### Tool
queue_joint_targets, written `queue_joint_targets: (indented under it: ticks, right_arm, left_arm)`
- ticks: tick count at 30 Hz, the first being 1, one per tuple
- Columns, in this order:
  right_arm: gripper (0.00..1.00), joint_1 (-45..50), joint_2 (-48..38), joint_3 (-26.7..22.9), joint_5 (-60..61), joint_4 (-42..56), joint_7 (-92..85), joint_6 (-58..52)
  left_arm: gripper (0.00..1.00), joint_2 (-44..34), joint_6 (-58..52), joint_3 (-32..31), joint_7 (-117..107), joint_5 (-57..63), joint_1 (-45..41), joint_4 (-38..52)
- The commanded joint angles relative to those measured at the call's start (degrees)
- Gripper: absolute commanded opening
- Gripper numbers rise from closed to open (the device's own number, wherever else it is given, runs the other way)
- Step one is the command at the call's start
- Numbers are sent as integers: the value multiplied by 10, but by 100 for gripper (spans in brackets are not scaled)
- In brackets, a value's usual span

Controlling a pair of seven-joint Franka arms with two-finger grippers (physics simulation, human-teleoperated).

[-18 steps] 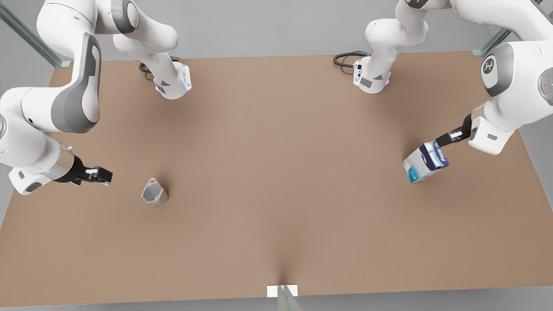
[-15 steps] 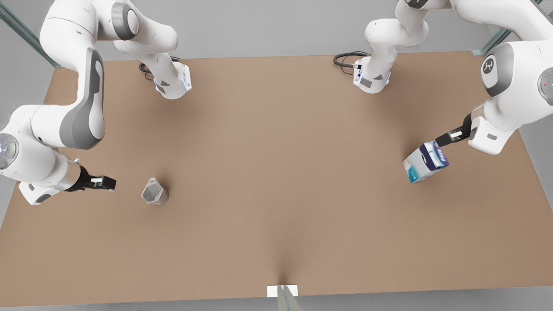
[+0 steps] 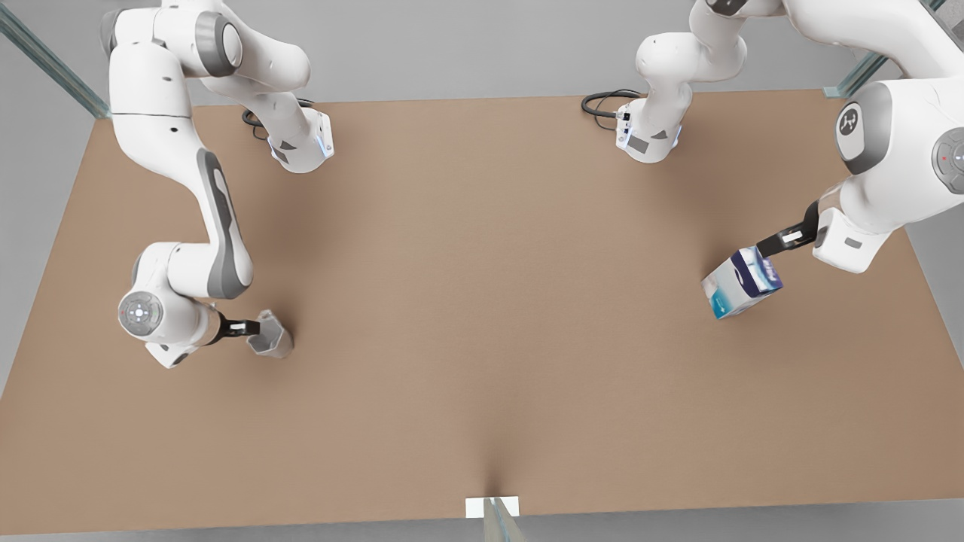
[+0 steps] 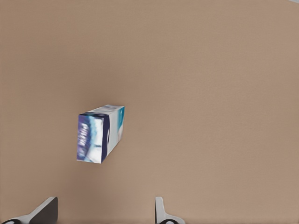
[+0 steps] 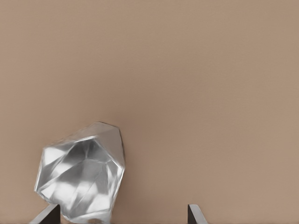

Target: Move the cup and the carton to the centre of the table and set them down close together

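Note:
The silvery faceted cup [image 3: 271, 341] stands on the brown table [image 3: 482, 301] at the front view's left. My right gripper [image 3: 251, 328] is right beside it, open. In the right wrist view the cup [image 5: 83, 176] sits close to one fingertip [image 5: 46, 215], partly inside the open right gripper [image 5: 121, 217]. The white and blue carton [image 3: 742, 283] stands at the front view's right. My left gripper [image 3: 770, 244] hovers at its upper edge, open. In the left wrist view the carton [image 4: 99, 133] lies a little beyond the left gripper [image 4: 105, 214].
Both arm bases [image 3: 301, 147] [image 3: 648, 139] stand at the table's far edge, with a black cable [image 3: 602, 102] by the one at the front view's right. A white bracket [image 3: 492, 506] marks the near edge's middle. A wide stretch of table separates cup and carton.
The arm at the front view's left has swung inward and lower, bringing my right gripper from well short of the cup to right against it. The left gripper hardly moved.

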Motion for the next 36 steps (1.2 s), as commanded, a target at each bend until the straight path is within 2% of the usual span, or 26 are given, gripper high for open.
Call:
queue_joint_targets:
  ticks: [1,13,14,16,17,20,21,22,36]
  right_arm:
    - [100,0,2,0,0,0,0,0]
    - [100,2,62,1,3,6,0,6]
    - [69,2,63,1,3,7,0,6]
    - [56,1,68,1,4,10,0,6]
    - [44,1,71,1,4,12,0,6]
    - [38,2,83,1,17,18,0,7]
    - [26,2,85,1,18,18,0,7]
    - [21,4,85,1,18,18,1,7]
    - [21,4,77,3,34,41,-12,-2]
  left_arm:
    - [100,0,0,0,0,0,0,0]
    - [100,4,-1,1,1,0,3,0]
    - [100,4,0,0,1,0,3,0]
    - [100,4,-1,0,1,0,3,0]
    - [100,5,0,0,1,0,3,0]
    - [100,5,-1,1,1,0,3,0]
    - [100,5,-1,0,1,1,3,0]
    - [100,6,-1,0,1,1,3,0]
    - [100,11,0,1,1,2,4,0]
